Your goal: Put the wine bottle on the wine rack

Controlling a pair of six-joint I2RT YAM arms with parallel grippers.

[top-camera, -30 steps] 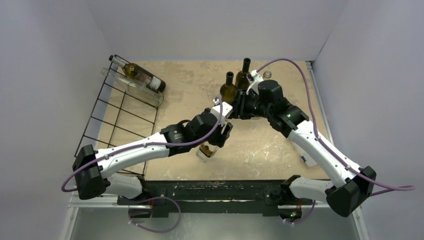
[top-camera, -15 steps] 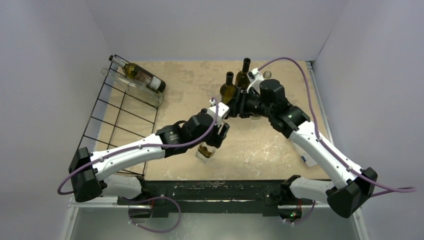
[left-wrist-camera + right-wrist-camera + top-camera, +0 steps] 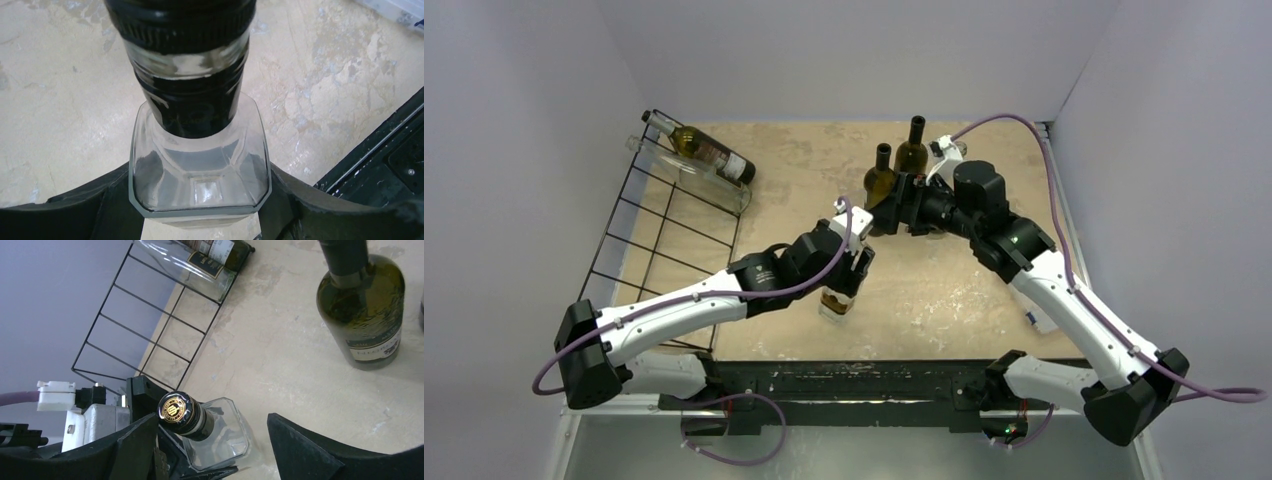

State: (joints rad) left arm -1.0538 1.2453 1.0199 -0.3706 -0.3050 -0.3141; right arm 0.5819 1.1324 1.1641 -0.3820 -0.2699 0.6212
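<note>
A clear, square-shouldered wine bottle [image 3: 835, 301] with a black cap [image 3: 176, 410] is held tilted in the air over the table's front middle. My left gripper [image 3: 200, 202] is shut on its glass body [image 3: 200, 165], one finger [image 3: 75, 210] against each side. My right gripper [image 3: 211, 424] hovers above and behind the cap, open, its fingers [image 3: 300, 445] wide apart and touching nothing; in the top view the right gripper [image 3: 890, 208] sits just behind the left gripper [image 3: 850, 272]. The black wire wine rack [image 3: 669, 230] lies at the left of the table.
Two bottles lie on the rack's far end, a dark one [image 3: 712, 153] and a clear one [image 3: 702, 182]. Two green bottles [image 3: 881, 180] [image 3: 912, 150] stand upright at the back middle, close to my right gripper. One green bottle [image 3: 367, 305] shows in the right wrist view.
My right gripper has opened, let go of the bottle's cap and pulled back a little. My left arm has shifted slightly left, still holding the bottle.
</note>
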